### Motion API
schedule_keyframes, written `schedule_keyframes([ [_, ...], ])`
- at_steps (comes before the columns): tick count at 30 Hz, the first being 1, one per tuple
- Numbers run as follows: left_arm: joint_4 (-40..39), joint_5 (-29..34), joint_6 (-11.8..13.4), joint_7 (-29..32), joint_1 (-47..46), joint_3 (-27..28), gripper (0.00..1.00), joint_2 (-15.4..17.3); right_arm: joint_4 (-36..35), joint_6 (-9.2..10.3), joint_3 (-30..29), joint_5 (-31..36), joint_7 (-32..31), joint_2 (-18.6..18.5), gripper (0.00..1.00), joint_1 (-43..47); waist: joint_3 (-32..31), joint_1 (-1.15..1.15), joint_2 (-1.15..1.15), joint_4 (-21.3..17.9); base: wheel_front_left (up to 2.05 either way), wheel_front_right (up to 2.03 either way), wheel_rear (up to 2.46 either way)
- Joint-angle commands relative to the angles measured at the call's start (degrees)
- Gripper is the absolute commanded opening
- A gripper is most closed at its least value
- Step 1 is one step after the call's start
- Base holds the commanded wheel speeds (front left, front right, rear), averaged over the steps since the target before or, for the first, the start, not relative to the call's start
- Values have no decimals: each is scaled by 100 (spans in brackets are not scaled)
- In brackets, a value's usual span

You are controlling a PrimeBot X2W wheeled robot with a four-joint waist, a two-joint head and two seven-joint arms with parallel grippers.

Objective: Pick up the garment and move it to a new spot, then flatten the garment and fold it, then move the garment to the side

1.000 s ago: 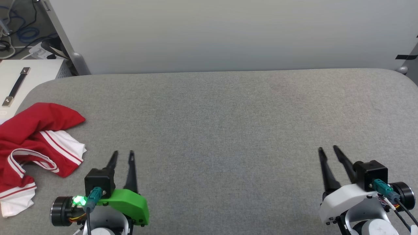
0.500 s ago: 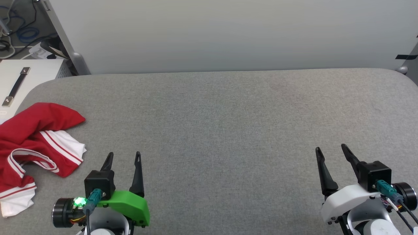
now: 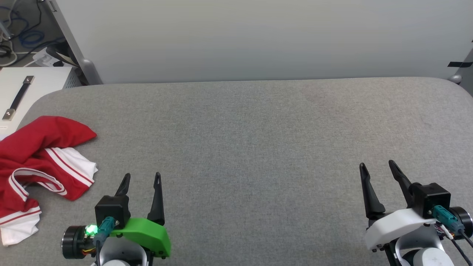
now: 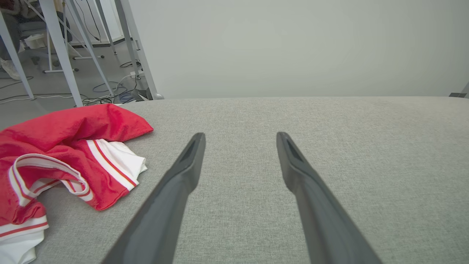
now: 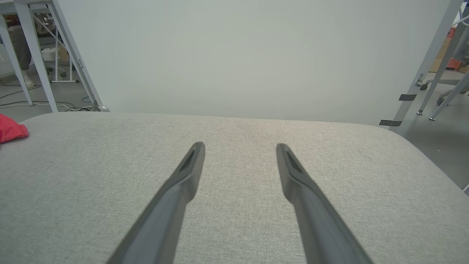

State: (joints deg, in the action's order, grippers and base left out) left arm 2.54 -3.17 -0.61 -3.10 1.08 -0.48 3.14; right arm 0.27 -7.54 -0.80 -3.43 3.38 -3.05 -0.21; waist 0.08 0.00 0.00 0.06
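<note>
The crumpled red jersey with white sleeves and striped trim (image 3: 33,155) is cut off by the head view's edge at 9 o'clock, and its own folds hide the front side (no print can be read). In the left wrist view the jersey (image 4: 55,146) runs out at 8 o'clock. In the right wrist view a red tip of it (image 5: 11,132) shows at 9 o'clock.

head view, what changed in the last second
The left gripper and the right gripper both spread their fingers from about half open to wide open, taking hold of nothing. The garment stayed crumpled at the table's left edge, untouched.
</note>
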Motion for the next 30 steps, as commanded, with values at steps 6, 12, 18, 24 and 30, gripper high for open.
schedule_keyframes([
  [6,8,-154,-49,-139,7,-3,100,-8,-41,2,-28,-157,126,5,100,-19,-4,0,0,8,0,0,0],
  [12,-31,-215,-77,-209,23,9,100,-9,-101,2,-32,-220,196,6,100,-38,-2,0,0,0,0,0,0],
  [18,-31,-267,-99,-283,39,4,100,-10,-114,2,-48,-257,268,7,100,-22,-10,0,0,-1,0,0,0],
  [24,104,-329,-122,-354,56,-35,100,-12,-23,2,-56,-249,338,8,100,-10,-7,0,0,-1,0,0,0],
  [30,128,-382,-144,-425,35,-42,100,-13,-45,3,-72,-303,408,8,100,-26,10,0,0,1,0,0,0],
])
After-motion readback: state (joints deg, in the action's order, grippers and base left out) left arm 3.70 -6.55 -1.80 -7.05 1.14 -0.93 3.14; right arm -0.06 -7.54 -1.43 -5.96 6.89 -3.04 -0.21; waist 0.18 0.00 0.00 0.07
